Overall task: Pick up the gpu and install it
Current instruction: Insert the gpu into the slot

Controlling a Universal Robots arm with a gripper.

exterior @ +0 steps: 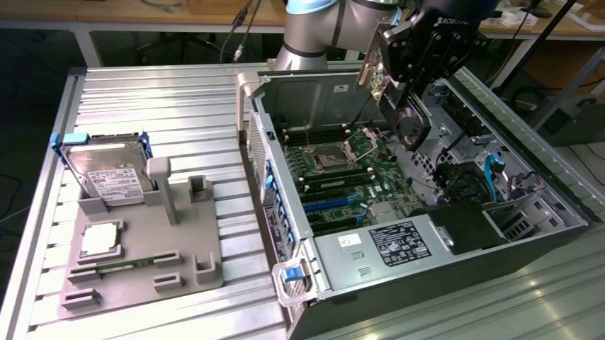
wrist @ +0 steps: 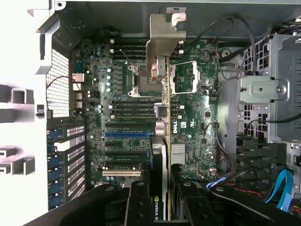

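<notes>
- Black gripper (exterior: 409, 79): jaws clamped on the dark, flat gpu card (exterior: 413, 126) with silvery end bracket.
- Card hangs edge-down, above green motherboard (exterior: 364, 177) inside open grey computer case (exterior: 529, 244).

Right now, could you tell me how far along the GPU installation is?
Pickup looks done: the gripper holds the gpu in its jaws. In hand: it hangs over the motherboard inside the open case. Left: it is not yet seated in a slot.
</notes>
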